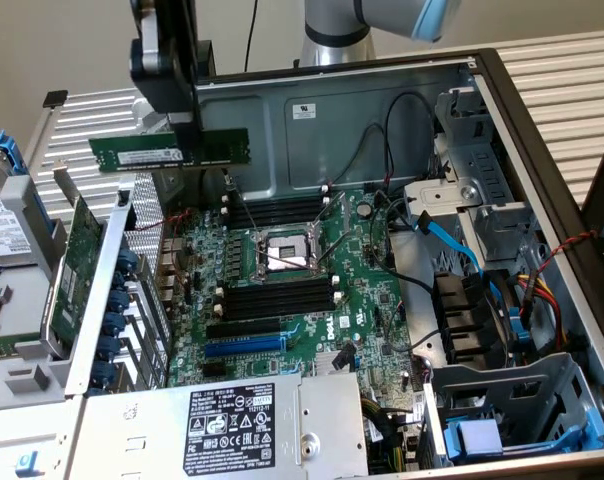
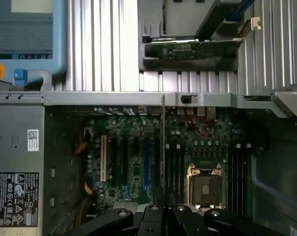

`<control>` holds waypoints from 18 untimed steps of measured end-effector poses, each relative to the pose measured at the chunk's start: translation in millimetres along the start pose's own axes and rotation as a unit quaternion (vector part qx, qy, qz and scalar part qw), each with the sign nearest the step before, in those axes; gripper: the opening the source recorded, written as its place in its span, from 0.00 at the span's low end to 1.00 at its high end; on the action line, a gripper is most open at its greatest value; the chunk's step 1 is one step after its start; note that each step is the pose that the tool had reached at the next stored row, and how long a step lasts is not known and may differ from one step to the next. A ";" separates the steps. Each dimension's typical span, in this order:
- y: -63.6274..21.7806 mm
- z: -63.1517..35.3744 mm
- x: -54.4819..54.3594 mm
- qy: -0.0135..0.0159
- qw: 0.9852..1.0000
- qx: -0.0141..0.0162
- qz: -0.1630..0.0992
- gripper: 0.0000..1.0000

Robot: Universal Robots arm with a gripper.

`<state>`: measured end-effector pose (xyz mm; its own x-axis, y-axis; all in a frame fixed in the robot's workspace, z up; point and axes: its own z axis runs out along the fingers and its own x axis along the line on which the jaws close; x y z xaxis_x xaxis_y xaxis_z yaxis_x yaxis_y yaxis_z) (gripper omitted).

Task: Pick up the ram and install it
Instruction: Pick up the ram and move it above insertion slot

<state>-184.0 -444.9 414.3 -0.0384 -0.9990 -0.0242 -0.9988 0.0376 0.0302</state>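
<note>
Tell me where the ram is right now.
The ram hangs level in the gripper at the exterior view's upper left, raised above the open case's motherboard and clear of the memory slots.

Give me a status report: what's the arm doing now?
Gripper shut on the ram, held level above the open case. Ram not seated; memory slots empty below. Nothing seen blocking the slots.

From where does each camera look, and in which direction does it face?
Exterior view: stands off the arm, above the open case, looking down at the motherboard; the arm and gripper holding the ram show.
Wrist view: on the wrist, looking down along the gripper and the edge-on ram.
Shared: gripper, ram, motherboard, CPU socket.
</note>
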 end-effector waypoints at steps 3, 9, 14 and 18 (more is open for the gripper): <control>-9.7 -0.2 -4.4 0.000 1.000 0.000 0.000 0.12; -24.6 -0.2 -19.0 0.000 1.000 0.000 0.000 0.12; -34.9 -0.1 -29.8 0.000 1.000 0.002 0.000 0.12; -38.9 2.0 -31.5 -0.001 1.000 0.005 0.000 0.12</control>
<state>-143.9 -414.8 411.9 -0.0379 -0.9989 -0.0269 -0.9991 0.0374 0.0205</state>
